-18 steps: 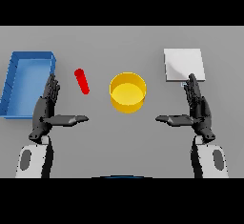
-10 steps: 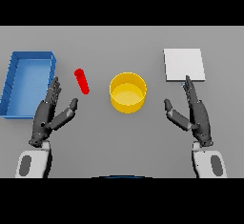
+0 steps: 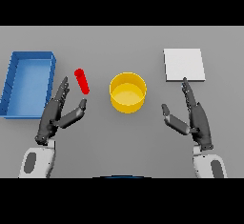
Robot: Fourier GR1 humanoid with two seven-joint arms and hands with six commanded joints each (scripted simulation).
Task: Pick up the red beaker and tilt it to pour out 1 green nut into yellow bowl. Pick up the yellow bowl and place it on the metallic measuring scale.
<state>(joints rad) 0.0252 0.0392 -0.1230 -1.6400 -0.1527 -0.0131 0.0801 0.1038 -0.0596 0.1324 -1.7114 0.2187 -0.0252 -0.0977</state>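
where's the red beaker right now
In the head view the red beaker lies on the table left of centre, between the blue tray and the yellow bowl, just beyond the left hand.

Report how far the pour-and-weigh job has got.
Nothing is done yet. The red beaker lies untouched on the table; the left hand is open just below it, holding nothing. The yellow bowl sits mid-table, not on the metallic scale. The right hand is open. Picking, pouring and placing remain.
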